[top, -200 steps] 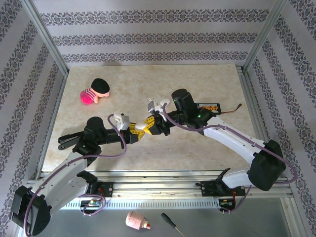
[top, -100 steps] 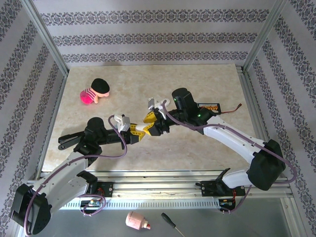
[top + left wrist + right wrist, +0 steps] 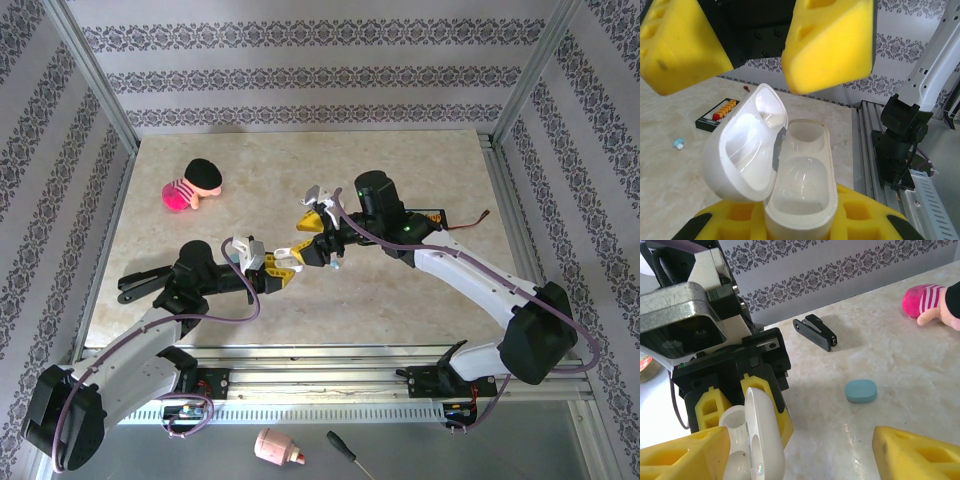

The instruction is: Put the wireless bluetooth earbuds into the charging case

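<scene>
Print on the case [image 3: 800,190]: none, plain white.
Marks on the black keypad [image 3: 720,114], three o'clock on the tabletop [image 3: 670,175]: too small to read.

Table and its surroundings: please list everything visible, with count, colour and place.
charging case: one, white, lid open, in left hand
second case: one, pale blue, on the table
tiny piece, maybe earbud: one, pale blue, on table
plush doll: one, pink, black hat, far left
button box: one, black, on table
stapler-like tool: one, black, on table
screwdriver: one, dark, below near edge
left hand: one, yellow, shut on charging case
right hand: one, yellow, open, near charging case
</scene>
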